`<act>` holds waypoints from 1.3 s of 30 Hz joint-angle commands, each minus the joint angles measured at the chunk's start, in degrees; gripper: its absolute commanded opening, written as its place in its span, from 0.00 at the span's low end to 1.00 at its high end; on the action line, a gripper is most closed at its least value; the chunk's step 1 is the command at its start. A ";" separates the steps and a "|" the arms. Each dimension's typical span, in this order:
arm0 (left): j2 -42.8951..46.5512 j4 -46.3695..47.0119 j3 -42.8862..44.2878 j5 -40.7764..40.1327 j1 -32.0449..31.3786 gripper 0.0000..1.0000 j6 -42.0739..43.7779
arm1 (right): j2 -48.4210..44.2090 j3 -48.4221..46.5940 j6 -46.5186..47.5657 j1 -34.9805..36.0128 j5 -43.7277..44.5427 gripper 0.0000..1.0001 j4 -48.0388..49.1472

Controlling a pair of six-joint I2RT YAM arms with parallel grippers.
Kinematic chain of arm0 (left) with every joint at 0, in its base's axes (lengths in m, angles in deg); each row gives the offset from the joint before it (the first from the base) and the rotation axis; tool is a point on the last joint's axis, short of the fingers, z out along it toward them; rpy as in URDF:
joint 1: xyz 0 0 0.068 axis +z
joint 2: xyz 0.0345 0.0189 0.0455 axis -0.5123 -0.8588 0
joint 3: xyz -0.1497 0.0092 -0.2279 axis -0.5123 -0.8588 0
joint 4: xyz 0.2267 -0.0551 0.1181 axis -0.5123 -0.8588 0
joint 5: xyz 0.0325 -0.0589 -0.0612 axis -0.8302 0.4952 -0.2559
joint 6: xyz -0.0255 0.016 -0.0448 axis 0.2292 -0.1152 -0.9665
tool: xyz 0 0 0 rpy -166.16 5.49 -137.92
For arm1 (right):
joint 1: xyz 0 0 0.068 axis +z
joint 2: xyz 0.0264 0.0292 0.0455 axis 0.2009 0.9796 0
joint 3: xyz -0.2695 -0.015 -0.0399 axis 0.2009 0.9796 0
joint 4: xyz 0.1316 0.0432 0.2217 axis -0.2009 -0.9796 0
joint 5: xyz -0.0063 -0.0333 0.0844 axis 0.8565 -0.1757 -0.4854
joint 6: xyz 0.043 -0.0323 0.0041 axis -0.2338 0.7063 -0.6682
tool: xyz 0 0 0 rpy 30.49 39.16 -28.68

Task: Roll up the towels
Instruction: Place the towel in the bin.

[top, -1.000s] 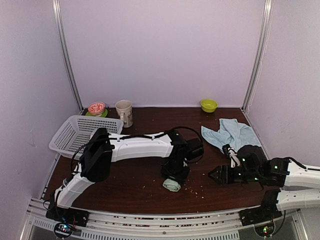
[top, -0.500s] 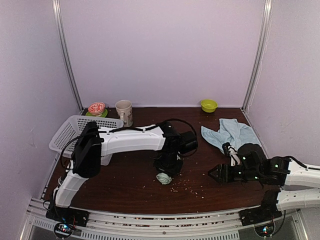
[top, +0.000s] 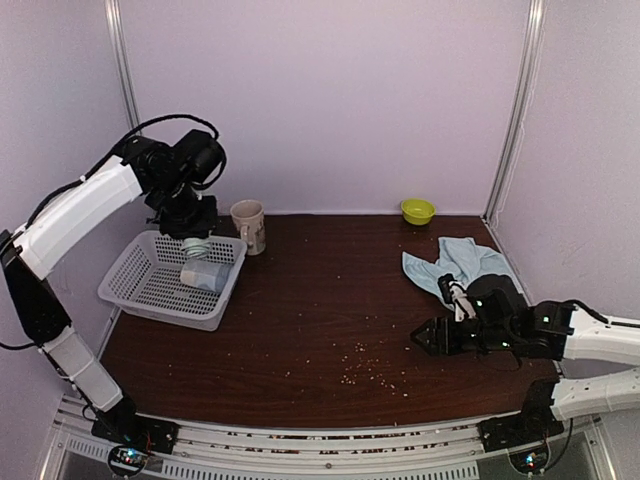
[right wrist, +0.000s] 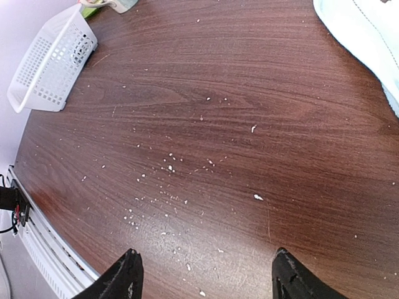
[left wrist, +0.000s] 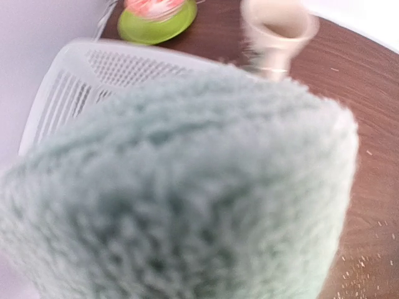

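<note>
A rolled mint green towel point(top: 199, 262) hangs over the white mesh basket point(top: 140, 285) at the left, with my left gripper point(top: 190, 232) shut on its top. That towel point(left wrist: 187, 187) fills the left wrist view and hides the fingers. Whether its lower end touches the basket floor I cannot tell. A light blue towel point(top: 465, 265) lies loosely crumpled at the right of the table and shows at the corner of the right wrist view point(right wrist: 368, 37). Just in front of it, low over the bare wood, my right gripper point(top: 420, 340) point(right wrist: 209, 277) is open and holds nothing.
A cream cup point(top: 248, 224) stands just right of the basket, and a green plate with a pink bowl point(top: 193, 217) sits behind it. A small green bowl point(top: 417, 210) is at the back right. White crumbs point(top: 370, 370) dot the table's middle.
My left gripper closed on the rolled mint towel at the table's centre, lifted it and swung it left and back to above the basket. The right arm has barely moved.
</note>
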 commanded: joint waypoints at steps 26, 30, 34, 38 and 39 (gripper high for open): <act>-6.36 18.88 -21.47 8.03 15.06 0.00 -57.15 | 9.42 -10.04 6.17 -2.35 -4.68 0.70 -2.39; -8.82 19.55 -21.17 8.00 15.06 0.00 -58.08 | 9.28 -10.60 6.39 -2.39 -4.64 0.70 -2.92; -9.99 21.59 -22.59 8.61 15.01 0.00 -59.52 | 8.94 -10.33 6.59 -2.54 -4.18 0.70 -3.69; -11.18 22.69 -23.22 9.73 14.93 0.00 -59.77 | 9.28 -10.43 6.75 -2.87 -4.18 0.70 -3.83; -11.36 22.69 -23.33 9.94 14.92 0.00 -59.84 | 9.30 -10.48 6.71 -2.90 -4.26 0.70 -3.79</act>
